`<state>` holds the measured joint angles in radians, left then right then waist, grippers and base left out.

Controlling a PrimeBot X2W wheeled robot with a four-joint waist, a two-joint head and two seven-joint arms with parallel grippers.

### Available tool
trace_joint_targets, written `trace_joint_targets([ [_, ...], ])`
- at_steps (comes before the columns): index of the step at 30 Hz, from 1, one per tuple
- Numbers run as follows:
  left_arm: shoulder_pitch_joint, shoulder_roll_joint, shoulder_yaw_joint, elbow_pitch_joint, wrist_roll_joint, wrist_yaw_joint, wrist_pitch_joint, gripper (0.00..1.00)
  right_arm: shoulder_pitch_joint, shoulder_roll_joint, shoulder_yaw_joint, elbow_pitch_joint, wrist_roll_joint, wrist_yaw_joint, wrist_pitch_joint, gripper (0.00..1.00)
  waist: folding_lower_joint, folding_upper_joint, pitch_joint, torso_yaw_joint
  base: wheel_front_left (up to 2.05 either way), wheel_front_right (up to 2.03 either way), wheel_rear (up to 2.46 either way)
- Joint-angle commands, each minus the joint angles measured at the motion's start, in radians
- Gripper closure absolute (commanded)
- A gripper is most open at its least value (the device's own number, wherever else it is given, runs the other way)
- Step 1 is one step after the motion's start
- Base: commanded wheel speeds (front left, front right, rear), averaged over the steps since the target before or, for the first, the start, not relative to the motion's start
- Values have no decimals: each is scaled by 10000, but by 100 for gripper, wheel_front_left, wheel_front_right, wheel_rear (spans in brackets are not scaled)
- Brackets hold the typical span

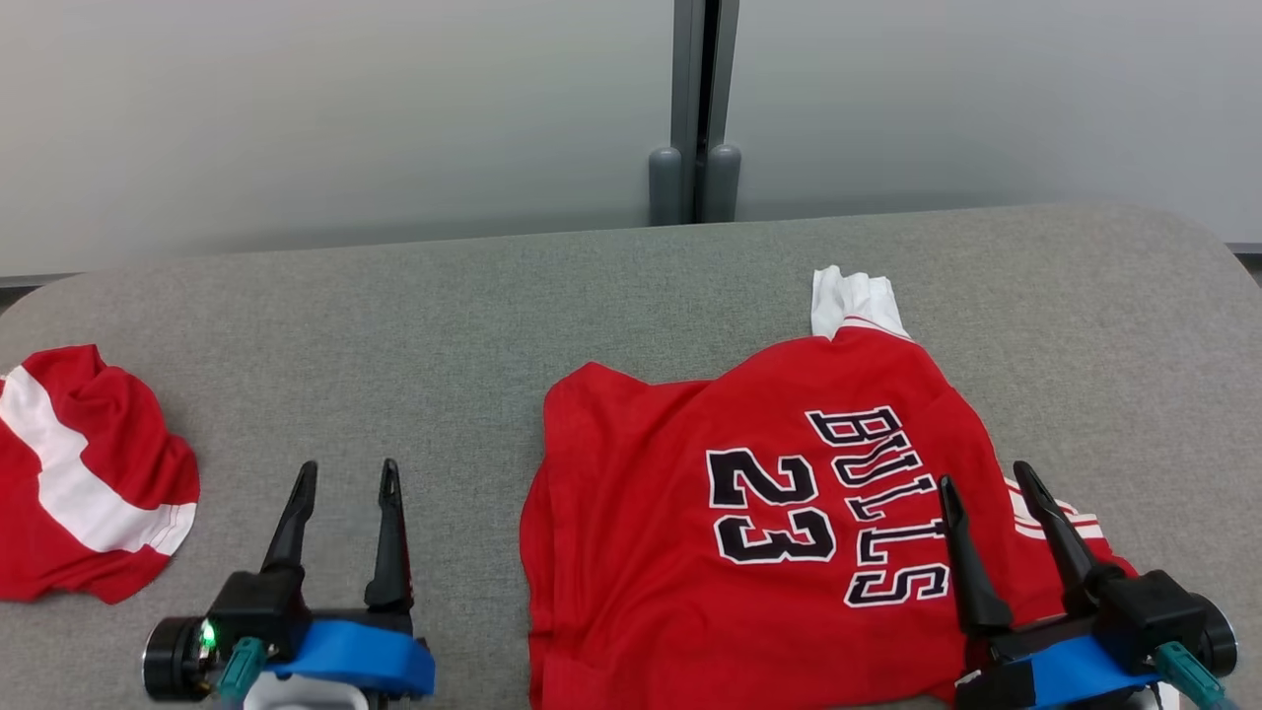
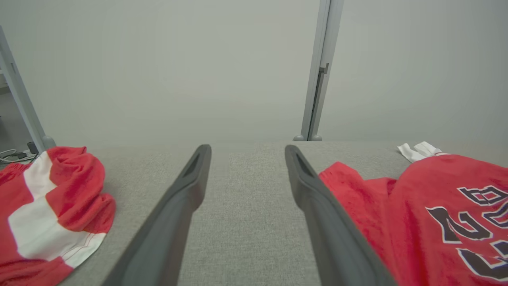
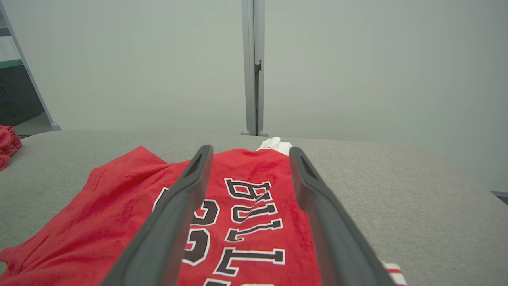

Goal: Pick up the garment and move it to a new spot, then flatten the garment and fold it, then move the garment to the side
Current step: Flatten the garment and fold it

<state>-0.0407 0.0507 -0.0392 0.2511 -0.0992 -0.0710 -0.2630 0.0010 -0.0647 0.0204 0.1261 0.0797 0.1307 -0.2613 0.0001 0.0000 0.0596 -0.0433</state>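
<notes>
The garment is a red jersey [image 1: 631, 513] with black "BULLS 23" lettering, lying partly spread and wrinkled on the grey table [image 1: 394, 316], right of centre. A white part [image 1: 853, 301] sticks out at its far end. My right gripper [image 1: 984, 473] stands open over the jersey's right side; in the right wrist view, the lettering of the jersey [image 3: 119, 206] shows between the fingers of the gripper [image 3: 250, 148], which hold nothing. My left gripper [image 1: 350, 465] is open over bare table, left of the jersey's edge [image 2: 412, 222], and nothing lies between the fingers of this gripper [image 2: 247, 147].
A second garment, red with a white stripe [image 1: 79, 483], lies crumpled at the table's left edge. A grey post [image 1: 695, 108] stands against the pale wall behind the table's far edge. Bare grey table stretches between the two garments and beyond the jersey.
</notes>
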Motion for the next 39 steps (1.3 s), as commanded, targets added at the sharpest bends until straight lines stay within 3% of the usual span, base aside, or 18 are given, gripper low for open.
trace_joint_targets([
  [1, -332, -4, -48, 93, 64, -58, -26, 0, -158, 9, -13, 17, -79, 1, -50, 0, -1, 0, 43, -40, 0, 0, 0],
  [12, -2677, -1, -1111, 1948, 276, -427, -26, 0, -554, 3, 126, 26, 35, 1, -51, 0, -1, 0, 621, -490, 0, 0, 0],
  [28, -3858, 0, -2580, 6228, -100, -590, 38, 0, -852, 88, 156, 151, 60, 1, -46, 0, -1, 0, 1019, -840, 0, 0, 0],
  [37, -4439, 0, -3165, 7640, -350, -614, 37, 0, -1041, 111, 224, 256, 202, 1, -46, 0, -1, 0, 1187, -966, 0, 0, 0],
  [38, -4489, 0, -3254, 7807, -363, -617, 92, 5, -1033, 116, 232, 257, 220, 1, -46, 0, -1, 0, 1196, -979, 0, 0, 0],
  [39, -4548, 0, -3335, 7932, -438, -617, 96, 22, -1042, 119, 239, 250, 240, 1, -46, 0, -1, 0, 1203, -993, 0, 0, 0],
])
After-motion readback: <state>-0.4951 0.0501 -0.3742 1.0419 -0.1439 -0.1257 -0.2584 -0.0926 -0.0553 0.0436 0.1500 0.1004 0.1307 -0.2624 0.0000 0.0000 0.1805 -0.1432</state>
